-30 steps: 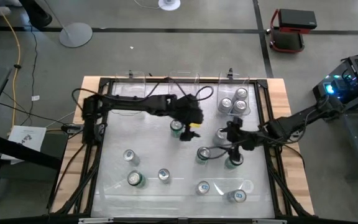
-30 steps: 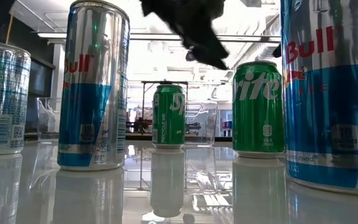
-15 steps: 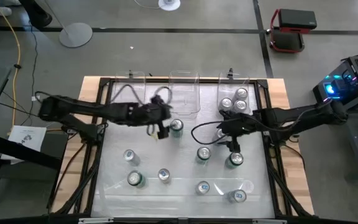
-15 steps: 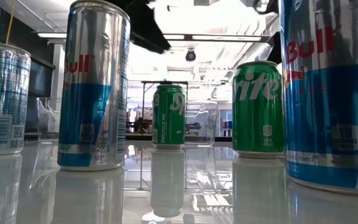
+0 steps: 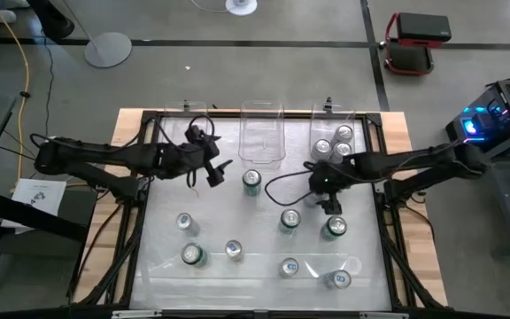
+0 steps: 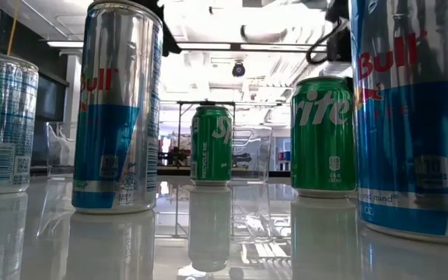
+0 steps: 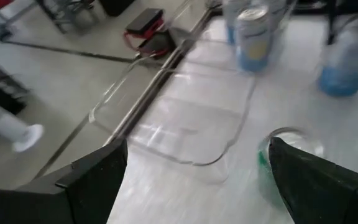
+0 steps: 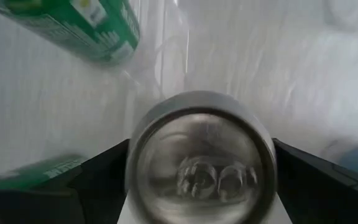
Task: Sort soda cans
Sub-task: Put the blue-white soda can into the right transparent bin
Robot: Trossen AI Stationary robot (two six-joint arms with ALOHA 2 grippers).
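Fingers spread wide on left gripper (image 5: 212,168), empty, green can (image 5: 251,181) just beside it toward table centre. Right gripper (image 5: 322,188) also wide, straight above an upright silver-topped can (image 8: 199,157), nearer to grabbing; its axis is slightly tilted.

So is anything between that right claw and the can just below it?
Nothing visible. The right gripper hangs open directly above a silver-topped can, which shows between its fingers with no object in the gap.

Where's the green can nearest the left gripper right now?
In the high view the green can stands upright just right of the open left gripper, in front of the middle clear bin, untouched.
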